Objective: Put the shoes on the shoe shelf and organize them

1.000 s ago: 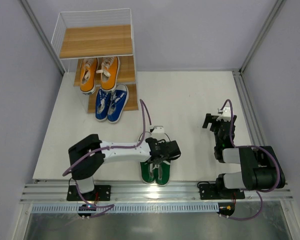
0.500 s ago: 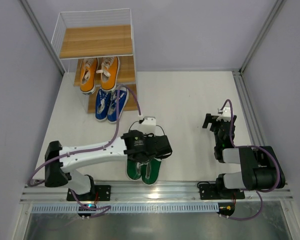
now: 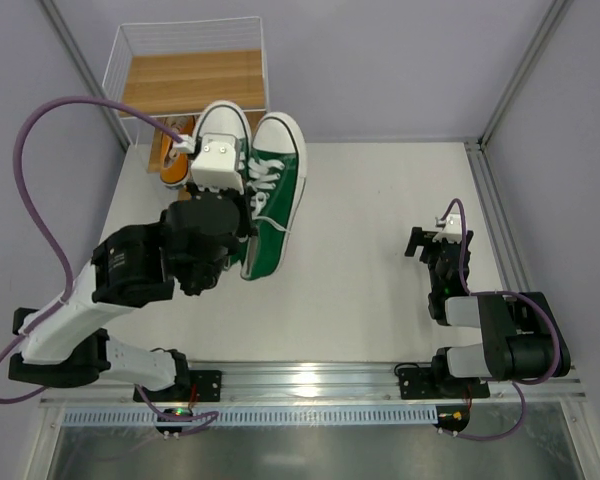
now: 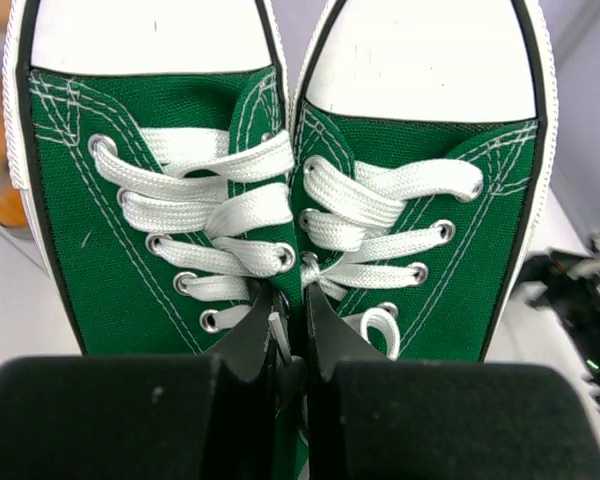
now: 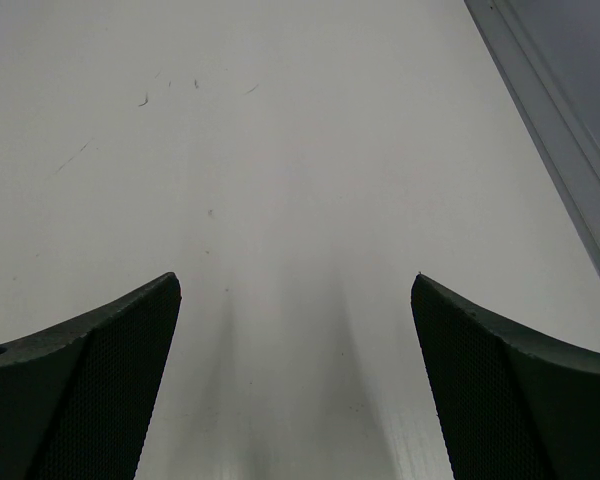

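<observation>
The big white table point(image 3: 380, 200) has the shoe shelf point(image 3: 190, 82) at its far left corner. The left arm point(image 3: 130, 270) reaches up toward the shelf. The green shoes point(image 3: 272, 190) are up in the air, side by side, with their toes pointing at the shelf. The left gripper point(image 4: 288, 345) is squeezed almost shut on the inner edges where the two shoes meet. The right gripper point(image 5: 295, 285) is wide open just over the table, holding nothing. A bit of an orange shoe point(image 3: 168, 165) peeks out on the shelf.

Orange shoes point(image 3: 168, 168) mostly hidden (left arm point(image 3: 130, 270))
</observation>
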You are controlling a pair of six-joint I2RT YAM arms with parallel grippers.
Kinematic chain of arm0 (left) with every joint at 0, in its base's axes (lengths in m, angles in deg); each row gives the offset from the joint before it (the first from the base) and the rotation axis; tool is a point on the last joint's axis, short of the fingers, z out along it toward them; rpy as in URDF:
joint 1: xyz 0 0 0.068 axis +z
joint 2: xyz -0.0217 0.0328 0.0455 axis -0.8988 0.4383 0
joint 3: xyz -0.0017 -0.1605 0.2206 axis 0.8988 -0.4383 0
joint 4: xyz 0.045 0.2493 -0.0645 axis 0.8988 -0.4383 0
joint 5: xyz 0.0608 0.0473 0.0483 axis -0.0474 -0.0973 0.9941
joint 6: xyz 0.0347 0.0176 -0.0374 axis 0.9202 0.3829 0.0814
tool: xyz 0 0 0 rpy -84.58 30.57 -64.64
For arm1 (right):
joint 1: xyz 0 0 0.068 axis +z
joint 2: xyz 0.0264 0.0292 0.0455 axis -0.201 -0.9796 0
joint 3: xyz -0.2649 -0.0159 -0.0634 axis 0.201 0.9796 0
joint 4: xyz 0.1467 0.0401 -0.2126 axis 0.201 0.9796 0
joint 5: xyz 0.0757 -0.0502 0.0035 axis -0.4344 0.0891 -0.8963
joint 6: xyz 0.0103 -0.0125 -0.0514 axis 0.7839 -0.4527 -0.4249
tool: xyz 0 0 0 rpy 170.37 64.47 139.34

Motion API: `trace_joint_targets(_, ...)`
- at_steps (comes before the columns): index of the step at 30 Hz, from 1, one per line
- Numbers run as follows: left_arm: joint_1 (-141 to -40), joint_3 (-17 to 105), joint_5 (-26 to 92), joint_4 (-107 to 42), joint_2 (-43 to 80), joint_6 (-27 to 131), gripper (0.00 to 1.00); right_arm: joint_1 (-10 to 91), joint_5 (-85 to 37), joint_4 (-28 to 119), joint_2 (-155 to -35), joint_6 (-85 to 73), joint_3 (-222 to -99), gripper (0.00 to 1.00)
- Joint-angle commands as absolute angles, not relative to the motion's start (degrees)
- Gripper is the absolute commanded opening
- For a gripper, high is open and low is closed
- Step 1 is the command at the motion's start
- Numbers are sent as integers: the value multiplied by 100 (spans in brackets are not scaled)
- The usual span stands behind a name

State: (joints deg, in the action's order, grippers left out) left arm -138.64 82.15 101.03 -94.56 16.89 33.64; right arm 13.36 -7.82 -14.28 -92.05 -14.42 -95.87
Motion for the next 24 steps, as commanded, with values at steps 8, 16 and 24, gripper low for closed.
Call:
trace_joint_targets(8,-11475,10264,10058,-5888,2564,7887,0,1318,-826,-1883,-9204,-1429,-9690,97)
trace_joint_targets(16,-10014,11567,9161,-5922,3761,7845,0,1327,-818,-1883,-9213,-1429,-9690,97)
trace_joint_targets(24,-8590,11743,7720,-6177,4482,6625,0,1318,-818,-1882,-9221,-1420,-9690,97)
